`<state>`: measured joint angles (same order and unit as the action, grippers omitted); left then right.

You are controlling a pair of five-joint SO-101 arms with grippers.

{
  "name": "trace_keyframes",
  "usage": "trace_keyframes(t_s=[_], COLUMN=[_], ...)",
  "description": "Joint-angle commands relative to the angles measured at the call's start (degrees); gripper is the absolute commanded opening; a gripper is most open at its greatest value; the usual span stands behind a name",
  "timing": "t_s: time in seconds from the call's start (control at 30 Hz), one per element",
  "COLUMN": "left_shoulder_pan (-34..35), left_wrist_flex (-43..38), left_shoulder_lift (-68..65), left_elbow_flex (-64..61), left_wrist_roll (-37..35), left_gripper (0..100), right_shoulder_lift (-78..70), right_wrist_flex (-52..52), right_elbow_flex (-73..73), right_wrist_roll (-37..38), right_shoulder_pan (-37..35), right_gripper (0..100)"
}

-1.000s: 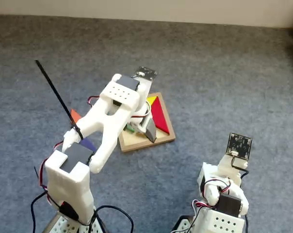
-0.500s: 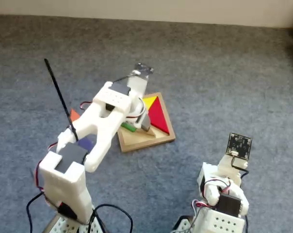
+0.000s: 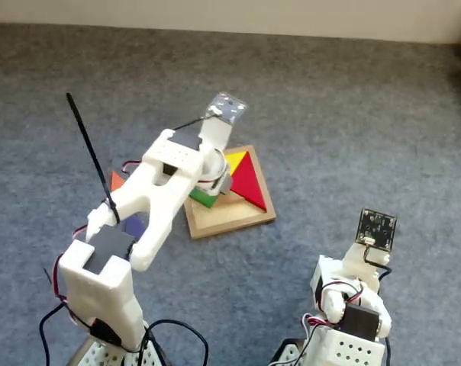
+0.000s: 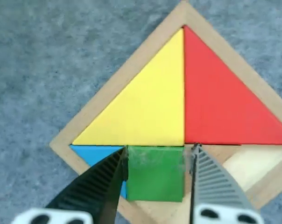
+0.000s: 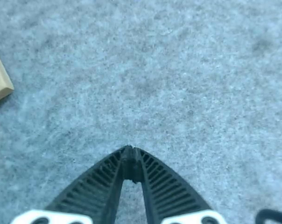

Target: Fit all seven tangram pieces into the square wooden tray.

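Since a second ago our left gripper (image 4: pixel 159 151) has swung slightly, and its fingers now clamp the green square (image 4: pixel 155 173) by the wooden tray's (image 4: pixel 115 86) left edge, flush against the yellow triangle (image 4: pixel 145 107), beside the blue piece (image 4: pixel 96 153). Our right gripper (image 5: pixel 130 158) rests closed and empty over the carpet (image 5: pixel 178 70), well apart.

My left gripper (image 4: pixel 159 150) is ribbed matt plastic, black on one side and grey on the other. My right gripper (image 5: pixel 131 156) is the same ribbed black plastic. The tray (image 4: pixel 85 114) is pale, smooth, unpainted wood. Inside it, the yellow triangle (image 4: pixel 141 107), red triangle (image 4: pixel 220 102), blue piece (image 4: pixel 96 153) and green square (image 4: pixel 155 175) have smooth, flat, matt colour coats. Around the tray, the carpet (image 5: pixel 178 70) is rough cloth with a short nubby pile. Beside the tray, my left arm (image 3: pixel 162 191) has a smooth white plastic shell.
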<state>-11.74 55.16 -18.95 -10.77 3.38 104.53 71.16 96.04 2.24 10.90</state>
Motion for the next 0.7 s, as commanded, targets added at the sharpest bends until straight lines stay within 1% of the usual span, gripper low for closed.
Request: trace_keyframes(t_s=[0.0,0.17,0.23,0.43,0.57,0.67], left_shoulder_pan=[2.9,2.9,3.0,3.8,6.7,10.7], left_wrist_flex=[-0.5,-0.3,1.0,9.1,9.8,9.8], left_shoulder_lift=[0.5,1.0,1.1,7.9,14.5,18.9], left_elbow_flex=[-0.7,-0.7,0.4,3.1,-0.5,-3.6], left_wrist_roll=[1.1,0.8,-1.2,-4.3,-4.5,-4.4], left_gripper=[21,21,21,21,21,21], right_shoulder_lift=[1.0,1.0,1.0,1.0,1.0,1.0], right_wrist_flex=[0.5,0.5,0.5,0.5,0.5,0.5], right_elbow_flex=[8.0,8.0,8.0,8.0,8.0,8.0], right_wrist_roll=[0.5,0.5,0.5,0.5,0.5,0.5], right_shoulder_pan=[0.0,0.0,0.0,0.0,0.0,0.0], right_gripper=[0.5,0.5,0.5,0.5,0.5,0.5])
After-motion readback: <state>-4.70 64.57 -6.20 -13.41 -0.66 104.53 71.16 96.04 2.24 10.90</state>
